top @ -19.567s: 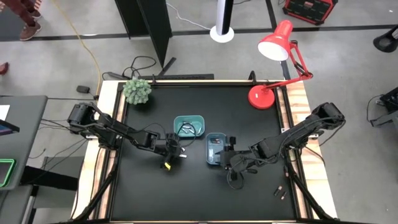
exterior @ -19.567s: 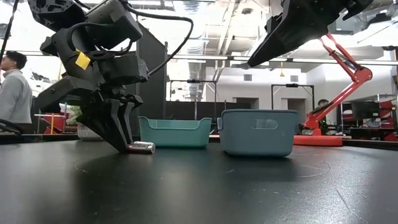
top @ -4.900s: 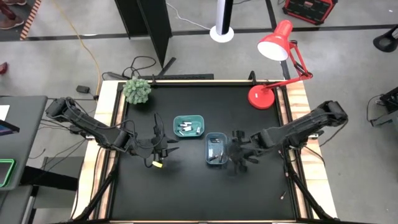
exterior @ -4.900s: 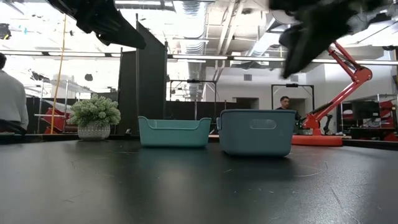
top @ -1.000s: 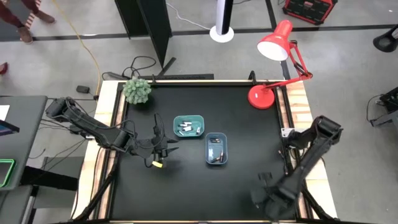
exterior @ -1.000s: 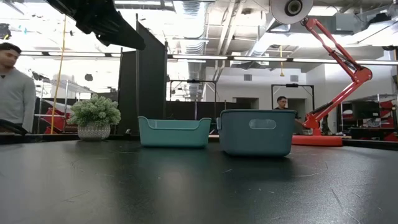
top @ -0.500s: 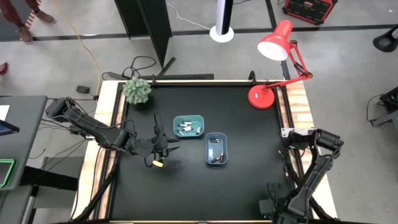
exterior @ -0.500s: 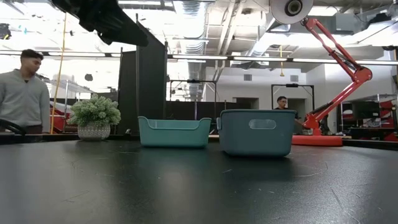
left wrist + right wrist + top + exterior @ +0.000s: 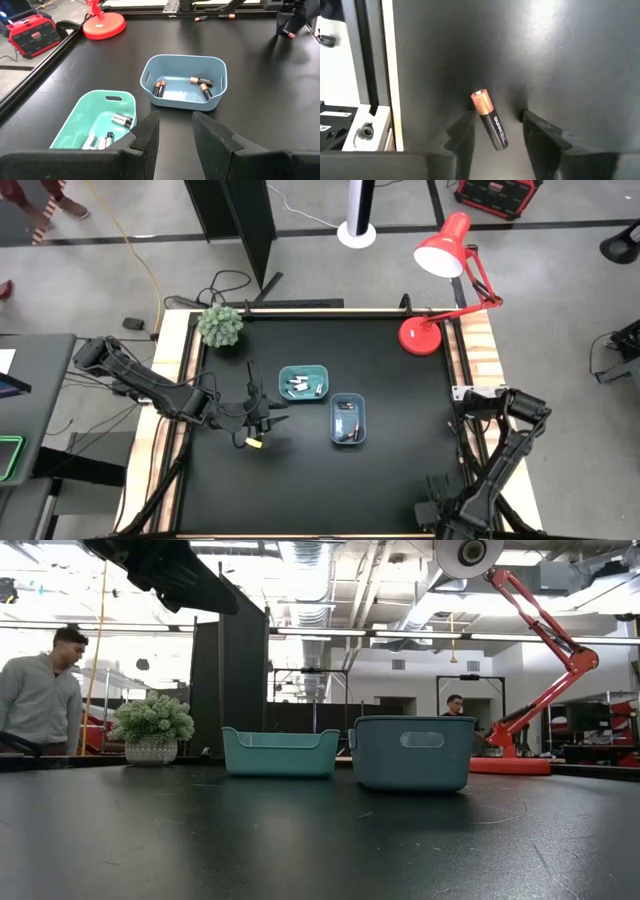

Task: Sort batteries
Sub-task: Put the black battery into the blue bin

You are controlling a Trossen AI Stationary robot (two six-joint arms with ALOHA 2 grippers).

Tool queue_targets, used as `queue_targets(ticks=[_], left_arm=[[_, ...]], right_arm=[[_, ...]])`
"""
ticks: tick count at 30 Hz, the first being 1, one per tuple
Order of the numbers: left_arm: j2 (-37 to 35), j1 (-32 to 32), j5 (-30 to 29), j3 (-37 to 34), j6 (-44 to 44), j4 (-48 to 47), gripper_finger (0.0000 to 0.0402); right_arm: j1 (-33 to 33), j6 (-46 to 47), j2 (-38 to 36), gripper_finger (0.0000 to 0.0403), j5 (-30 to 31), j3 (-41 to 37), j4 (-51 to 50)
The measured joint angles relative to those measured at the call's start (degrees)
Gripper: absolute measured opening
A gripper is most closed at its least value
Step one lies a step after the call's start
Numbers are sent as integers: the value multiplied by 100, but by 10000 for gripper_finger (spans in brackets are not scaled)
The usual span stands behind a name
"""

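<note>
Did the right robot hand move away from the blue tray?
Yes. The right gripper left the blue tray and now sits at the table's near right edge, over a battery.

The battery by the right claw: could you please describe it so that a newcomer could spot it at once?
Look along the right edge of the black table, near its pale wooden border, where the right claw hangs low. Between its open fingers lies a small cylindrical battery, black with a copper end. Unlike similar ones in the blue plastic tray, it lies on bare tabletop.
</note>
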Motion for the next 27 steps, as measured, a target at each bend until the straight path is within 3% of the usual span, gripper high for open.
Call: queue_targets(ticks=[8,21,27], left_arm=[[0,0,0,0,8,0,112],[0,0,-2,0,11,-3,112],[0,0,-2,0,13,-4,112]], right_arm=[[-162,-296,-3,122,-46,-11,-102],[-805,-1388,-3,118,0,-17,-264],[-965,-1440,-8,118,-76,-71,-472]])
